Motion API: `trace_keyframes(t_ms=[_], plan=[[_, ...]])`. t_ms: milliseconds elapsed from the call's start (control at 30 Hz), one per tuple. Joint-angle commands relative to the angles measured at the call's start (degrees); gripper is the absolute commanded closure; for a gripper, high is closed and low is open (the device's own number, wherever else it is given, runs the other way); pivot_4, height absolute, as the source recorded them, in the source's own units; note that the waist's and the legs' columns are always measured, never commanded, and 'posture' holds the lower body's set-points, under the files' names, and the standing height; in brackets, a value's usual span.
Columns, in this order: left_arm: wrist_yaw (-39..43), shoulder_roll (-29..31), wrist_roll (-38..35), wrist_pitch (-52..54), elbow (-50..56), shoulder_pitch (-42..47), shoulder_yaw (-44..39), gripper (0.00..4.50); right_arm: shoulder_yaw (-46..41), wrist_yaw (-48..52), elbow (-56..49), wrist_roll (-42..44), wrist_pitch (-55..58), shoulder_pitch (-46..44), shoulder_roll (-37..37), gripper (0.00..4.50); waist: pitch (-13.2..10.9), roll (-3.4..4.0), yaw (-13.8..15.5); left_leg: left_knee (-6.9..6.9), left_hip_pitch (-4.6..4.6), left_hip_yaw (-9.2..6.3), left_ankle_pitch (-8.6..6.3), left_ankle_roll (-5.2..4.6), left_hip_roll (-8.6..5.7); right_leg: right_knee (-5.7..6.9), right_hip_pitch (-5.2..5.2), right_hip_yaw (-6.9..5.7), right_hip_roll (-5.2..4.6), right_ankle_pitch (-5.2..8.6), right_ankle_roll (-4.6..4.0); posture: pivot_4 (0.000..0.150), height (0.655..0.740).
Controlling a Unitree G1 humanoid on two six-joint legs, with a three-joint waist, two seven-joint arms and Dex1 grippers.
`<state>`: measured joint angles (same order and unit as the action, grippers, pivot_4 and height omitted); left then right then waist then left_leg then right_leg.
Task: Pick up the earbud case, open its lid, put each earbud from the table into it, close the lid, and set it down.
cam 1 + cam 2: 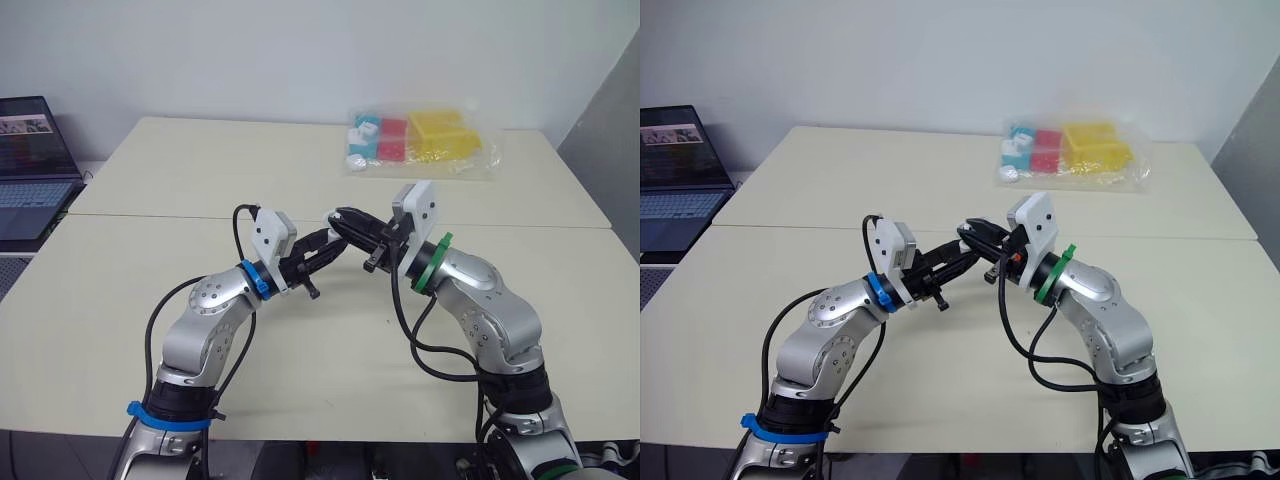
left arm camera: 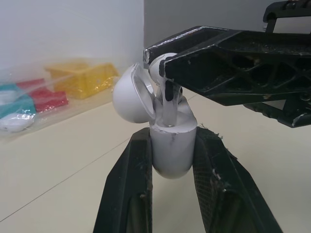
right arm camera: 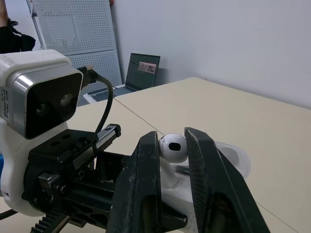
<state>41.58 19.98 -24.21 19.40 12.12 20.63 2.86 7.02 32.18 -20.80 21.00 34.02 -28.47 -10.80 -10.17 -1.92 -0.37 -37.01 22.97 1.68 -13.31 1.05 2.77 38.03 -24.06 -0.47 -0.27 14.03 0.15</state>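
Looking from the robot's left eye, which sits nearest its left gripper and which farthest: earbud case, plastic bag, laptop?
1. The earbud case: clamped in the left gripper itself.
2. The plastic bag: across the table, toward the right.
3. The laptop: beyond the table's left edge.

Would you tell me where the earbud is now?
In the wrist views, the earbud sits pinched in the right gripper, its stem in the open case held by the left gripper, above the table.
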Motion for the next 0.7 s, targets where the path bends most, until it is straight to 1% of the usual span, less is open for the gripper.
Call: trace_keyframes(t_ms=[33, 400, 467, 633, 700], plan=[[0.0, 0.0, -1.0, -0.7, 2.4, 1.0, -1.0, 3.74, 0.4, -0.3, -0.4, 0.2, -1.2, 0.1, 0.0, 4.12, 0.0, 0.00, 0.0, 0.00, 0.00, 0.00, 0.00, 0.00, 0.00, 0.00, 0.00, 0.00, 0.00, 0.00, 0.00, 0.150, 0.7400], [-0.4, -0.2, -1.3, -0.6, 2.5, 1.3, -1.1, 3.74, 2.3, -1.0, 0.9, -0.4, -2.8, 0.7, 0.7, 4.12, 0.0, 0.00, 0.0, 0.01, 0.00, 0.00, 0.00, 0.00, 0.01, -0.01, 0.00, -0.01, 0.00, 0.00, 0.00, 0.150, 0.7400], [-0.4, -0.1, -1.4, -0.6, 2.4, 1.5, -1.2, 3.74, 2.6, -1.0, 0.9, -0.3, -1.5, 1.0, 0.0, 4.12, 0.0, 0.00, 0.0, 0.01, 0.00, 0.00, 0.00, 0.00, 0.01, -0.01, 0.00, 0.00, 0.00, 0.00, 0.00, 0.150, 0.7400], [-0.3, 0.0, -1.4, -0.7, 2.5, 1.5, -1.3, 3.74, 1.5, -1.8, 1.3, 0.8, -1.0, 1.4, 0.2, 4.12, 0.0, 0.00, 0.0, 0.01, 0.00, -0.01, 0.00, 0.00, 0.01, -0.01, 0.00, -0.01, 0.00, 0.00, 0.00, 0.150, 0.7400], [-0.2, 0.2, -1.4, -0.6, 2.7, 1.3, -1.3, 3.74, 1.6, -1.9, 0.9, 0.4, -1.2, 1.4, -0.5, 3.37, 0.0, 0.00, 0.0, 0.01, 0.00, -0.01, 0.00, 0.00, 0.01, -0.01, 0.00, -0.01, 0.00, 0.00, 0.00, 0.150, 0.7400]])
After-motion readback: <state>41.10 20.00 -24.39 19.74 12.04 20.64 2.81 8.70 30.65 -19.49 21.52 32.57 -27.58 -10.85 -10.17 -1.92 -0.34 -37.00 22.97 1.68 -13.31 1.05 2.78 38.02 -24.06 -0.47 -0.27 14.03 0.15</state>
